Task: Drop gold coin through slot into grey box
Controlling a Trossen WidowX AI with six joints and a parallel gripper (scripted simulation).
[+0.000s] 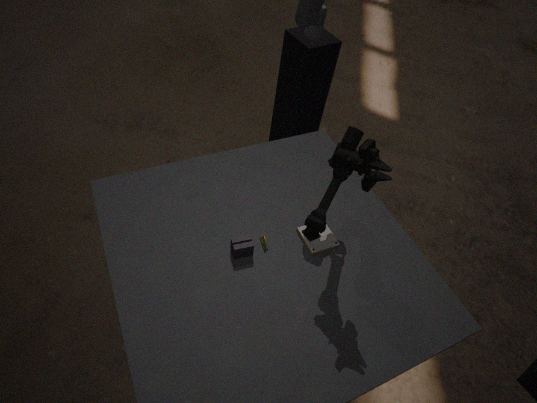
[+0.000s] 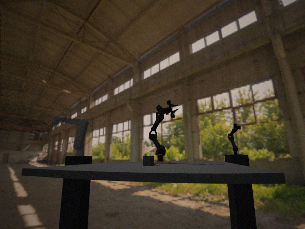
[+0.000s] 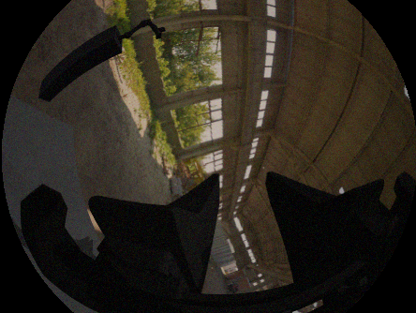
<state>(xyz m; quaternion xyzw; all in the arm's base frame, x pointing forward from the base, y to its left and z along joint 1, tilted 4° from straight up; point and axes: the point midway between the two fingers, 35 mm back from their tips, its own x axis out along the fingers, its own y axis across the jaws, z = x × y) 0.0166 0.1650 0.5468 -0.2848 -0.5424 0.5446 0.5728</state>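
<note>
The thin gold coin (image 1: 263, 242) stands on its edge in the shallow dark-green holder (image 1: 264, 247), near the middle of the flat grey bench (image 1: 182, 303). In the top view the coin shows as a narrow yellow sliver. Its long axis runs roughly from the bench's far edge toward its near edge, tilted slightly. Its flat faces point toward the left and right edges of the bench. Which way the coin leans, if at all, is too small to tell.

Just beside it, on the side toward the bench's left edge, sits the closed grey box (image 1: 242, 247). A small gap lies between box and holder. A darker strip shows on the lid, but the slot itself cannot be made out at this size. In the exterior view the box (image 2: 148, 160) reads as a dark cube, and the coin is not distinguishable there.

The black six-joint arm (image 1: 330, 190) rises from a pale square base plate (image 1: 331, 247), which lies toward the right edge from the coin. The arm reaches up and away toward the bench's far right corner. The black parallel-jaw gripper (image 1: 381, 171) hangs high above that corner's edge, well apart from coin and box. Its pointed fingers stand partly apart with a narrow gap, and nothing is between them. The gripper (image 2: 174, 108) points outward, away from the box.
</note>
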